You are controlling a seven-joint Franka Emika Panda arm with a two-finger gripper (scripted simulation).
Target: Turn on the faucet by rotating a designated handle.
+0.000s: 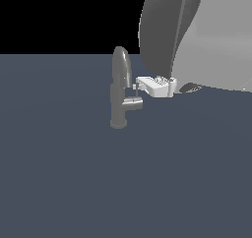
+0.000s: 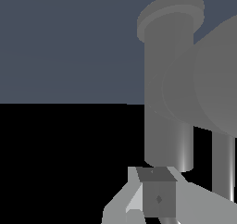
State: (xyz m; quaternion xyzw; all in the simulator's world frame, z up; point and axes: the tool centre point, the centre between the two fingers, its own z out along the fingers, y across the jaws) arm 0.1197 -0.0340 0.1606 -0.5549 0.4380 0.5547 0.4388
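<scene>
The grey faucet (image 1: 118, 92) stands upright on the dark floor, its arched spout (image 1: 121, 62) on top. Its handle (image 1: 133, 103), a short horizontal stub, juts toward the exterior view's right, with a thin lever pin (image 1: 135, 88) rising from it. My white gripper (image 1: 139, 82) sits just right of the pin at spout height, its fingertips beside the pin's top. In the wrist view the faucet's body (image 2: 167, 98) and the handle stub (image 2: 215, 79) loom close, and the pin (image 2: 223, 165) runs alongside the gripper (image 2: 155, 200). The fingers meet with no gap and hold nothing.
My arm's bulky grey and white links (image 1: 197, 30) fill the upper right of the exterior view, behind the gripper. The dark blue-grey floor (image 1: 74, 173) spreads all around the faucet's round base (image 1: 118, 124).
</scene>
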